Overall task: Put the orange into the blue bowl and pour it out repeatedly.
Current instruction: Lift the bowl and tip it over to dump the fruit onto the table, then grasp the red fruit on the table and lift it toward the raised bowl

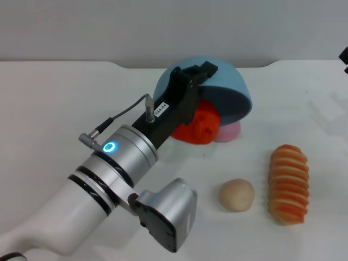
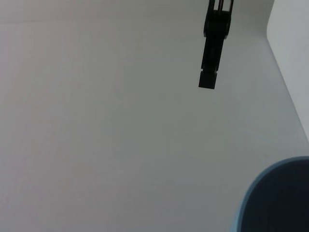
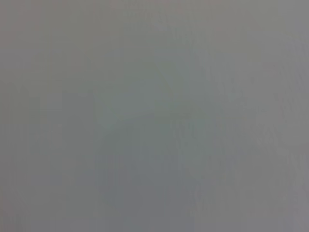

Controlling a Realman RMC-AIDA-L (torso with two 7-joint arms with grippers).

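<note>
Head view, centre frame: the left hand (image 1: 202, 73) is clamped on the rim of the blue bowl (image 1: 228, 87), holding it tipped right over, mouth facing down toward the counter (image 1: 65, 103). The orange (image 1: 198, 126) sits on the counter just under the bowl's opening, next to something pink (image 1: 228, 132). Lower right there's a beige ball (image 1: 236, 194) and a striped loaf (image 1: 289, 184). The right hand (image 1: 344, 56) only peeks in at the right edge, can't tell its grip.

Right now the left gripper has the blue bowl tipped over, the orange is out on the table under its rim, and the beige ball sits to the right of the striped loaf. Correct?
Not quite. In the head view the beige ball sits to the left of the striped loaf, not the right. The rest holds: the left gripper has the blue bowl tipped over, and the orange lies on the table under its rim.
</note>
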